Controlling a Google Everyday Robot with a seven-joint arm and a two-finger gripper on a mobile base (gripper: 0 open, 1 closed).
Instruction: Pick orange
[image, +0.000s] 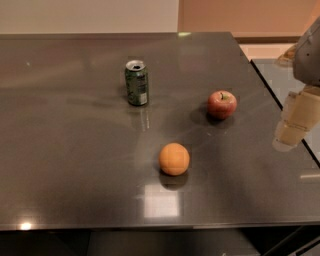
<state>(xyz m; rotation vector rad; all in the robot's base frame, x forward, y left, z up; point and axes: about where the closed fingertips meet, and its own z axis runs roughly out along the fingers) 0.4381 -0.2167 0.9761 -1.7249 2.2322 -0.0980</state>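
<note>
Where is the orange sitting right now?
The orange sits on the dark table, front of centre, nearer the camera than the green can and red apple. The pincer hangs apart at the view's right edge.

The single camera looks steeply down from above the near edge of the dark table, facing across it toward 12 o'clock, where the far edge meets the wall. It sits at middle range, taking in nearly the whole tabletop. The orange lies just below frame centre, and the gripper hangs at the 3 o'clock edge.
</note>
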